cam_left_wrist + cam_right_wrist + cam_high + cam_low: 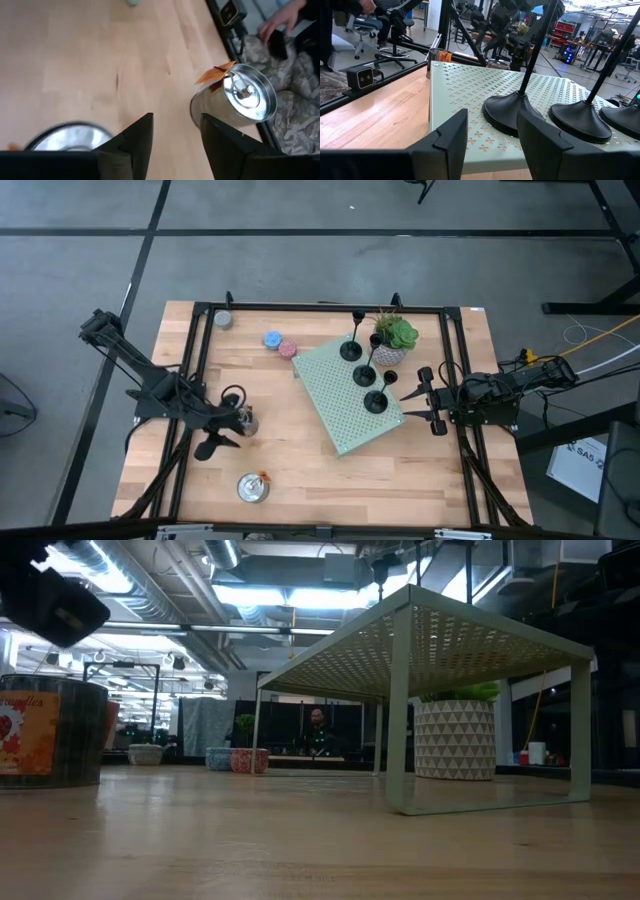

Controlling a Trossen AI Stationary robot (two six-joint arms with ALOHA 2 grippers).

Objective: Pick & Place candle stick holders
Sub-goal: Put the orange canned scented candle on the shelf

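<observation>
While both grippers (232, 430) (428, 398) gape empty, three holders (363, 375) stand on the green rack (335, 405) atop the wooden table (300, 470).

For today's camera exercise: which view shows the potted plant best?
The high view: the potted plant shows whole, leaves and pot, beside the green shelf. The low view shows its patterned pot and a few leaves behind the shelf's leg. The left wrist view misses it.

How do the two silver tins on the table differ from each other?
The silver tin by the left gripper sits under the left gripper; the silver tin at the front edge stands alone, untouched. The front tin shows an orange tag at its lid; on the other, one is partly visible from above. Both are round, shiny, and rest on the bare wood.
</observation>
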